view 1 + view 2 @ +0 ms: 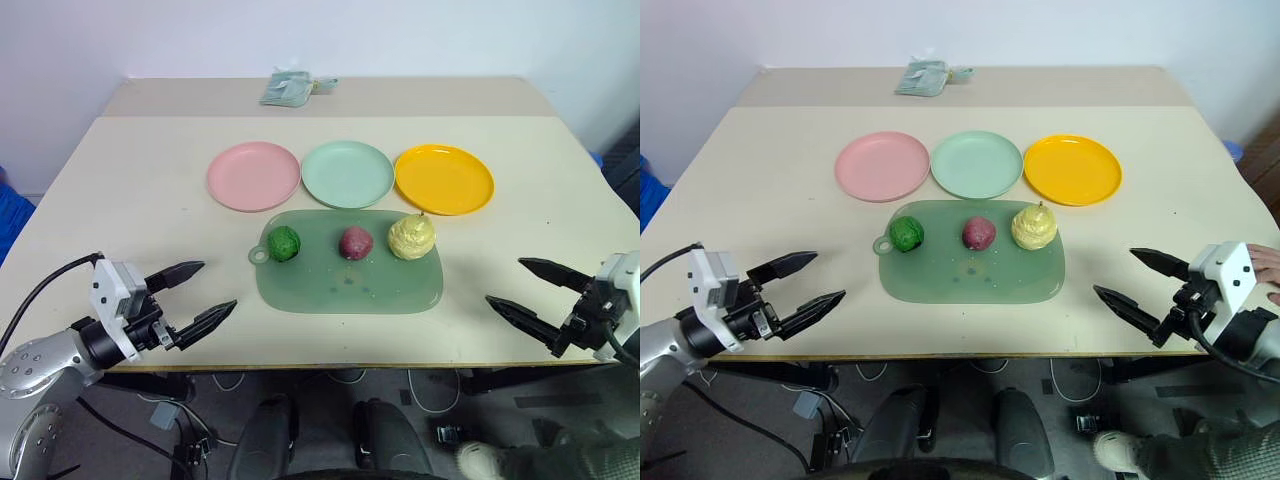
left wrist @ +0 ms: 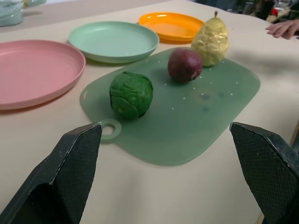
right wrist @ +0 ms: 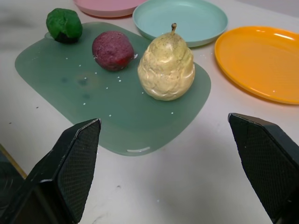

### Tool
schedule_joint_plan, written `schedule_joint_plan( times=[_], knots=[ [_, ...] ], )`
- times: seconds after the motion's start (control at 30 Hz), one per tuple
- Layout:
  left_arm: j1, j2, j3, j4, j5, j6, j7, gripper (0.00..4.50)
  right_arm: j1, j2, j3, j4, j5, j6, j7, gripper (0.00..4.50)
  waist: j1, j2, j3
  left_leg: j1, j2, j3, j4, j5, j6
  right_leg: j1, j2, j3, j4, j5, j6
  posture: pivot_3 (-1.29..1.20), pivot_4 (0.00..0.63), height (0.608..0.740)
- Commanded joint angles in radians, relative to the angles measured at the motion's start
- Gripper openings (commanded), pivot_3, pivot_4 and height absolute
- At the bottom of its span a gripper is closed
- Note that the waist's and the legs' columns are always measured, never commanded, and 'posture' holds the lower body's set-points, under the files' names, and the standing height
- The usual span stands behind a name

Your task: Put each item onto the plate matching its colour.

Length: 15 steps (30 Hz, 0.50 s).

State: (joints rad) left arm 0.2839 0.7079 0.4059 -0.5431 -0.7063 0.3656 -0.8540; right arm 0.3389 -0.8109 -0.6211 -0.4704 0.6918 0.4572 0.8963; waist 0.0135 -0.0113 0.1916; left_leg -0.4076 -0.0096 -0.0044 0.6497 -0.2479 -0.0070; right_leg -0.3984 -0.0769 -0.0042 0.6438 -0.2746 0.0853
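1. Left gripper (image 1: 197, 294) and right gripper (image 1: 528, 287) hovered wide open, both empty, over the near table (image 1: 120, 200) edge.
2. Green ball (image 1: 284, 243), maroon oval (image 1: 356, 242) and yellow pear (image 1: 411, 237) sat in a row on the cutting board (image 1: 345, 285).
3. Pink plate (image 1: 253, 175), mint plate (image 1: 347, 173) and orange plate (image 1: 444, 179) lay bare just behind the board.

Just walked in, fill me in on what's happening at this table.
Nothing is being handled yet. The left hand and right hand hover open at the table's near edge. The green ball, maroon oval and yellow pear sit in a row on the green cutting board. Behind it, the pink plate, mint plate and orange plate are bare.
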Motion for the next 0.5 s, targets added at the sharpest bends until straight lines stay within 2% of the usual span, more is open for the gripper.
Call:
schedule_joint_plan(
  times=[0.03, 0.5],
  knots=[
    [0.006, -0.004, -0.003, -0.028, 0.011, -0.018, -0.006, 4.5, -0.001, -0.004, -0.021, -0.037, 0.006, 0.006, -0.008, 4.46, 0.0, 0.0, 0.0, 0.0, 0.0, 0.0, 0.0, 0.0, 0.0, 0.0, 0.0, 0.0, 0.0, 0.0, 0.0, 0.0, 0.15, 0.74],
    [-0.059, -0.019, -0.054, -0.085, 0.021, 0.045, 0.099, 4.5, -0.069, -0.01, 0.023, -0.087, 0.021, 0.061, -0.045, 4.46, 0.0, 0.0, 0.0, 0.0, 0.0, 0.0, 0.0, 0.0, 0.0, 0.0, 0.0, 0.0, 0.0, 0.0, 0.0, 0.0, 0.15, 0.74]
  ],
)
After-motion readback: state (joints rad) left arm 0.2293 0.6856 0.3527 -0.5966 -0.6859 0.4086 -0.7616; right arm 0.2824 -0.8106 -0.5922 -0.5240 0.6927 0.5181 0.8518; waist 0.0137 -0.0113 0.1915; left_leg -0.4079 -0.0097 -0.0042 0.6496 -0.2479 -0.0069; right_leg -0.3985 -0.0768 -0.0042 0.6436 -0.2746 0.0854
